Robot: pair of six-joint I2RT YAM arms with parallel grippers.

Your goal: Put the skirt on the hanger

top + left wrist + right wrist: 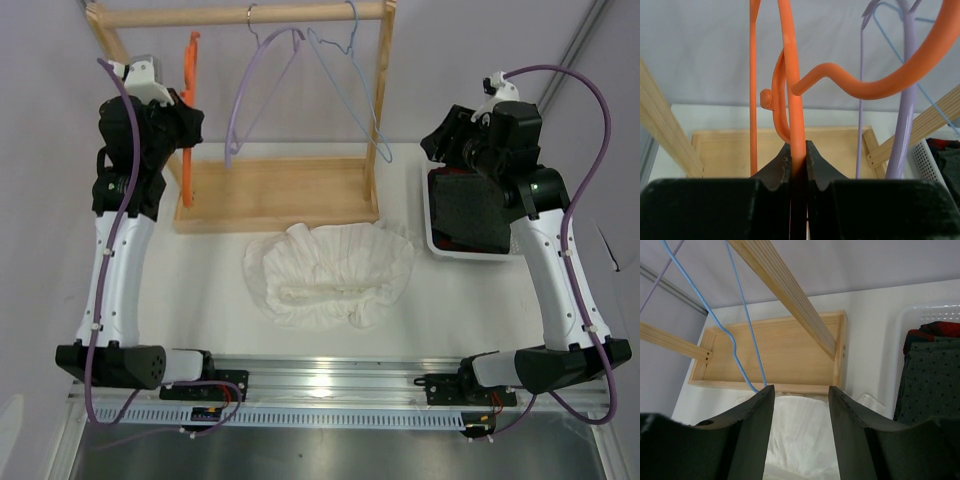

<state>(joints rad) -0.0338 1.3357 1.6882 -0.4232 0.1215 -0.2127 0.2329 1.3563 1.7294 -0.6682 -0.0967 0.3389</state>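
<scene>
The white ruffled skirt [330,272] lies crumpled on the table in front of the wooden rack; it also shows in the right wrist view [802,435] between the open fingers. The orange hanger [189,110] is off the rail, in front of the rack's left end. My left gripper [186,125] is shut on one bar of the orange hanger [792,90], its hook curving to the right above the jaws [798,150]. My right gripper [440,140] is open and empty, raised above the white bin at the right, its jaws [801,395] wide apart above the skirt's far edge.
A wooden rack [275,195] with a top rail stands at the back. A lilac hanger [262,85] and a pale blue wire hanger [345,80] hang on it. A white bin [432,215] with dark folded cloth [932,375] sits at the right.
</scene>
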